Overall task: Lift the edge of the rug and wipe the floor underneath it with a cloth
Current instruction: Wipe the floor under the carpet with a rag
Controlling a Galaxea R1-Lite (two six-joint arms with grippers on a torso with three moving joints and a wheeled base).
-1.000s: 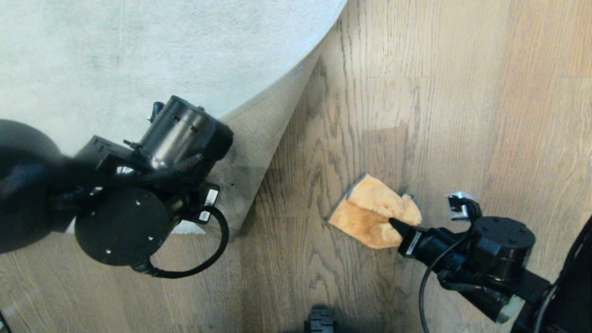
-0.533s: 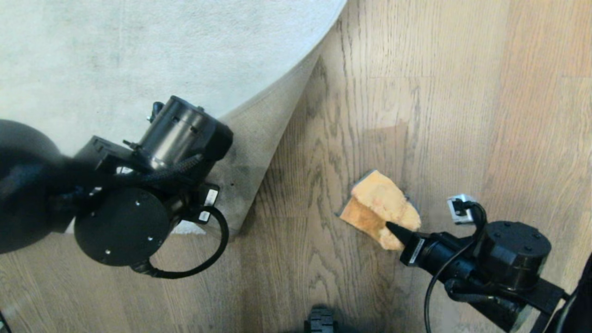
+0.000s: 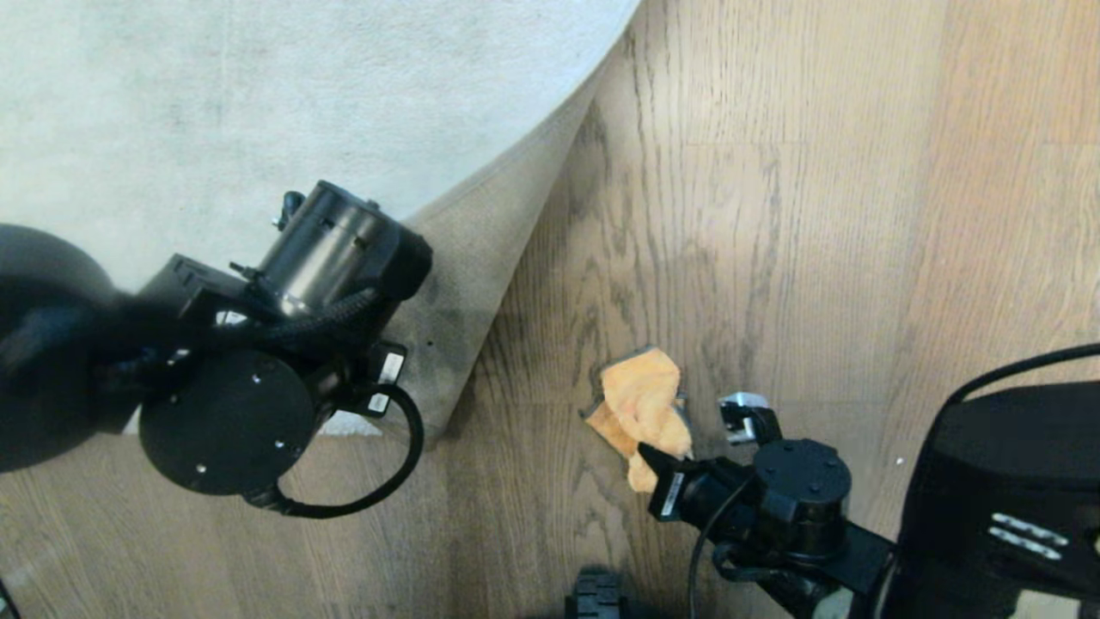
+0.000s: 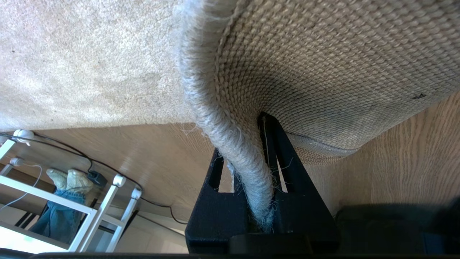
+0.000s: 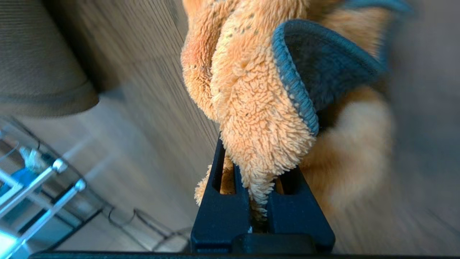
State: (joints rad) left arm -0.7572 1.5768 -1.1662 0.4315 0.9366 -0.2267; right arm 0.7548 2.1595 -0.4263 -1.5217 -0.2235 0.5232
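Over the last second the right arm has swung in toward the rug, dragging the cloth point(image 3: 640, 404) left and nearer the robot; the left arm has not stirred.

The rug point(image 3: 258, 94) fills the upper left of the head view, its edge point(image 4: 230, 144) peeled up so the coarse tan backing point(image 3: 490, 249) faces out and a wedge of floor point(image 3: 773, 215) beside it lies bare. The left gripper point(image 4: 251, 201) is clenched on the bound hem, the hem running between its fingers — a grip that seems meant simply to keep the flap raised while the other arm works. The right gripper point(image 5: 260, 205) is clamped on a bunched fold of the orange cloth, which now hangs crumpled, blue trim showing, just beside the lifted flap but not yet under it. Pinching one corner probably lets the rest trail across the planks.

Hard to judge: whether the cloth presses on the floor — the right wrist view is smeared by motion. In the head view the left arm hides its own gripper, and the right arm's dark bulk is cut off at the lower right.
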